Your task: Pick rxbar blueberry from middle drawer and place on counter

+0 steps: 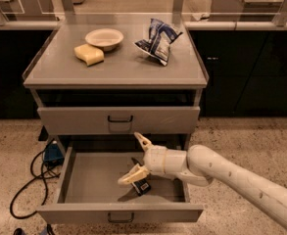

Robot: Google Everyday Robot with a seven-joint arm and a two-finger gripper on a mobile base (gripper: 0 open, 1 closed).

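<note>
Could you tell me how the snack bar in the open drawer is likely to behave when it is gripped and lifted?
The snack bar lies flat and looks small, so it is probably light and will not roll. Its dark wrapper may be slick, so it could slip or crinkle. The open gripper hovers just over it inside the drawer.
</note>
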